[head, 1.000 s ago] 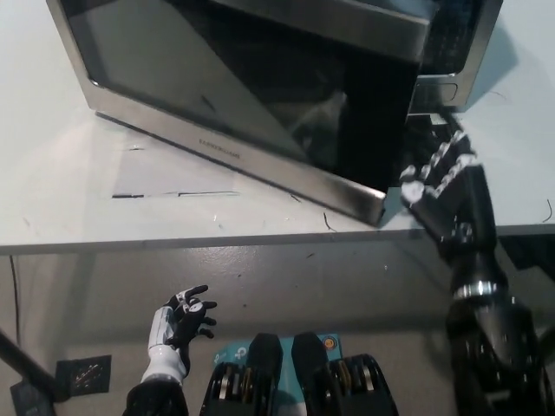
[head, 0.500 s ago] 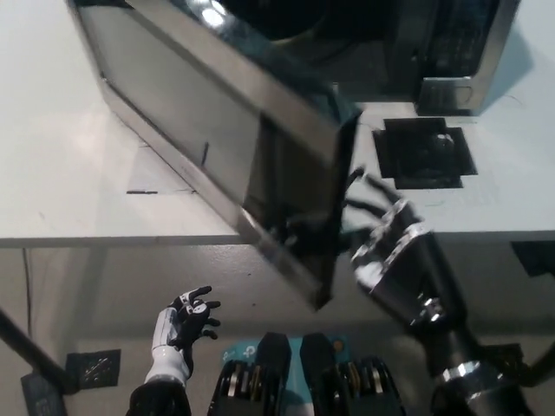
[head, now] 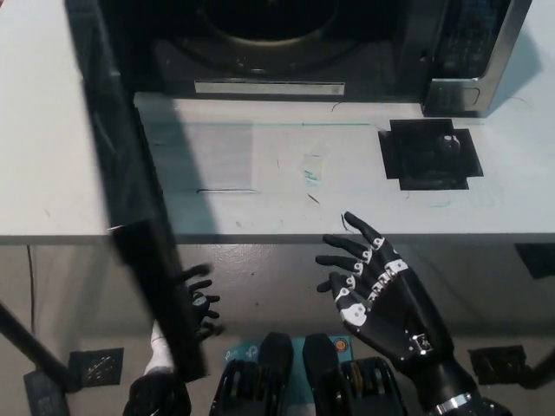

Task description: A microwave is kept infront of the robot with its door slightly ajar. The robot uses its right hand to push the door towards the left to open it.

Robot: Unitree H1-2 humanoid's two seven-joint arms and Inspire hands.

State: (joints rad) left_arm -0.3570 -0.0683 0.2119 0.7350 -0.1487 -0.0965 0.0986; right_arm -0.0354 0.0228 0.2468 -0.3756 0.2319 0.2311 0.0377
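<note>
Your left hand [head: 198, 305] rests low beside the door [head: 139, 225], fingers loosely spread, holding nothing. The door stands swung wide at the left of the microwave [head: 347, 52] on the table [head: 260, 191]. Your right hand [head: 377, 286] hovers below the table's edge, fingers splayed, empty.

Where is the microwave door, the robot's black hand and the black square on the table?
microwave door [head: 130, 208], head view, on its dark glass panel.
right hand [head: 373, 282], head view, middle of the open black hand.
black square [head: 429, 154], head view, on its flat middle.
</note>
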